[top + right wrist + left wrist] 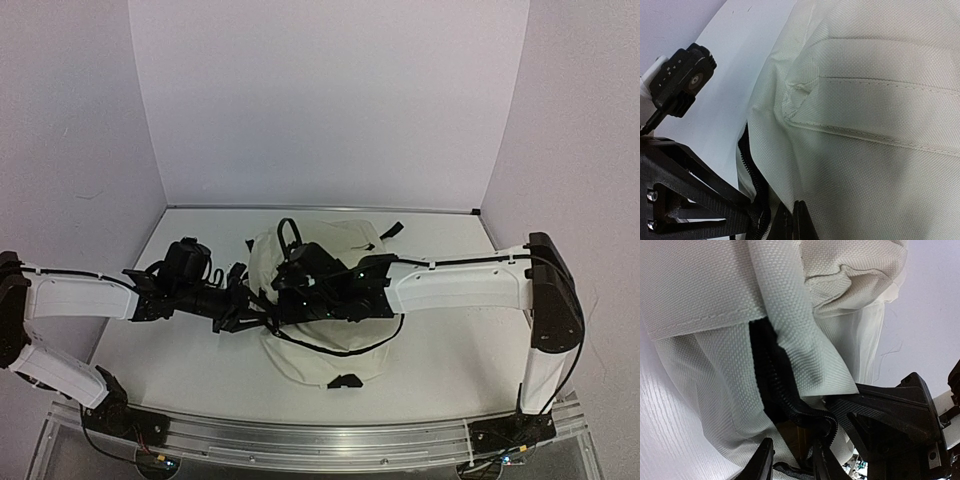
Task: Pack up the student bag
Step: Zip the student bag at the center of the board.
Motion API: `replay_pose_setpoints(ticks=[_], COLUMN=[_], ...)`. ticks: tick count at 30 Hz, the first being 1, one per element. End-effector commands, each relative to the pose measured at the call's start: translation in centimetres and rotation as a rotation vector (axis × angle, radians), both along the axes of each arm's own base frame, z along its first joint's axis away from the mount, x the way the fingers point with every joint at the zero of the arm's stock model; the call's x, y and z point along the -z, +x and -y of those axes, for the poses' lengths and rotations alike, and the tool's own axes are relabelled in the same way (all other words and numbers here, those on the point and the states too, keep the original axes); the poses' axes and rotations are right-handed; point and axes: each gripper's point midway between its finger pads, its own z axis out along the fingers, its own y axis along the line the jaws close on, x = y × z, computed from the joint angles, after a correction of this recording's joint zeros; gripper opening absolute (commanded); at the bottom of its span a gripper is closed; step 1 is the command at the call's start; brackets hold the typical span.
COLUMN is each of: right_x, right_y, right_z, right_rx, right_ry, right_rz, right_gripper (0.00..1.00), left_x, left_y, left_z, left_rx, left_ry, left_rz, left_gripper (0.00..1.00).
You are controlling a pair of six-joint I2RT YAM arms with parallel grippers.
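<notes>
Cream fabric of the student bag (322, 362) is seen mid-table (455, 350), between both arms. Its black zipper (771, 375) is straddled by the left gripper (790, 461) at the bag's left side, with the right gripper (288, 288) just beside. Whether either pair of jaws is clenched cannot be told.

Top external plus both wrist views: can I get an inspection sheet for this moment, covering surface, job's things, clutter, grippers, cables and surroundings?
Surface: white table, with a metal rail along its near edge.
Job's things: cream student bag lies mid-table between the two arms; its black zipper shows at the edge near the fingers.
Clutter: nothing seen.
Grippers: left gripper has the zipper edge between its fingers; right gripper is pressed against the bag's fabric. Whether either is clamped cannot be told.
Cables: black cable runs along the top of the right arm.
Surroundings: plain pale walls on three sides.
</notes>
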Motion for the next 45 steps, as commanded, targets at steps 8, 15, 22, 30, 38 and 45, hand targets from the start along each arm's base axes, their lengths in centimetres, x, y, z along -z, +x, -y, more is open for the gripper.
replay_pose_setpoints(ticks=[8, 15, 22, 30, 38, 45], right_x=[-3.7, -5.7, -6.7, -3.6, -1.0, -0.3], right_y=[0.8, -1.0, -5.6, -8.7, -9.1, -9.8], right_z=[-0.3, -0.2, 0.6, 1.4, 1.4, 1.0], right_rx=[0.021, -0.098, -0.311, -0.428, -0.429, -0.417], right_ry=[0.091, 0.062, -0.010, -0.150, -0.330, -0.407], right_rz=[0.061, 0.135, 0.224, 0.265, 0.352, 0.421], right_gripper=[0.00, 0.36, 0.76, 0.71, 0.38, 0.03], left_x=[-3.5, -4.4, -5.0, -5.4, -5.4, -5.5], left_y=[-0.2, 0.6, 0.5, 0.4, 0.5, 0.9], left_z=[0.8, -0.6, -1.4, -1.3, -1.0, -0.9], left_rx=[0.008, -0.084, -0.118, -0.117, -0.109, -0.119], left_ry=[-0.092, -0.064, -0.070, -0.083, -0.079, -0.074], left_rz=[0.053, 0.102, 0.118, 0.112, 0.105, 0.110], left_gripper=[0.00, 0.00, 0.00, 0.00, 0.00, 0.00])
